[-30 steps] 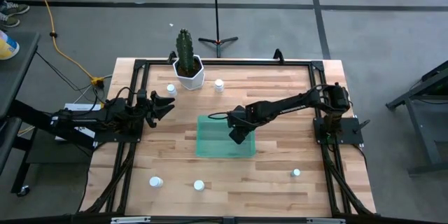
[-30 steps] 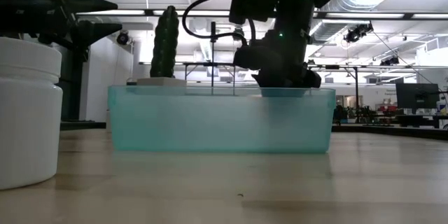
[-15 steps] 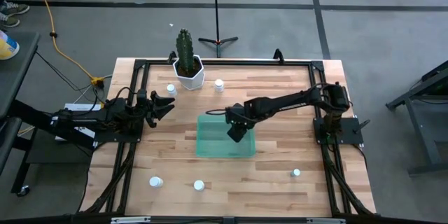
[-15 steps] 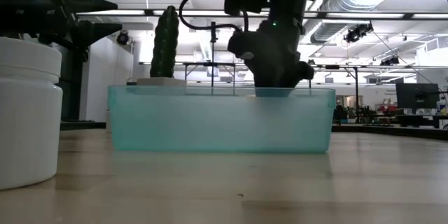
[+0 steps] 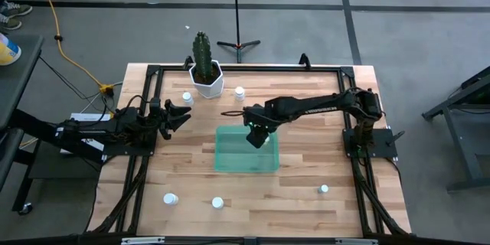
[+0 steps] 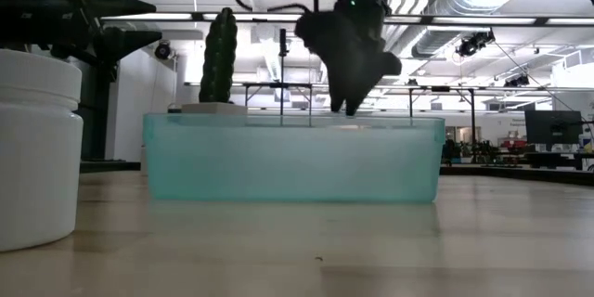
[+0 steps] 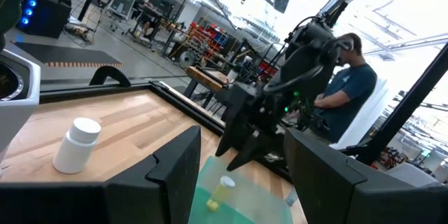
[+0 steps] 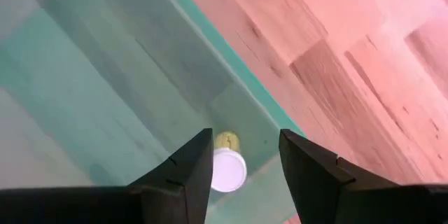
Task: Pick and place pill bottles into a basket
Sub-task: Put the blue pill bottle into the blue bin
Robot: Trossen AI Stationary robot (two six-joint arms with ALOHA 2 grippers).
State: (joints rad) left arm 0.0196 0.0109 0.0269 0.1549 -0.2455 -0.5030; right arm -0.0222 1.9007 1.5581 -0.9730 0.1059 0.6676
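The green translucent basket stands mid-table and also shows in the low view. My right gripper hangs open just above the basket's far part, touching nothing; its fingertips show in the low view. A yellowish pill bottle with a white cap lies on the basket's floor near a corner, below the open fingers; it also shows in the left wrist view. My left gripper waits open at the table's left. White pill bottles stand on the table at the far left, far middle and near side.
A white hexagonal pot with a cactus stands at the far edge. More white bottles stand at the near left and near right. One bottle looms close in the low view. A person is beyond the table.
My right gripper has risen out of the basket and gone a little toward the table's far edge. The yellowish bottle has stayed behind in the basket.
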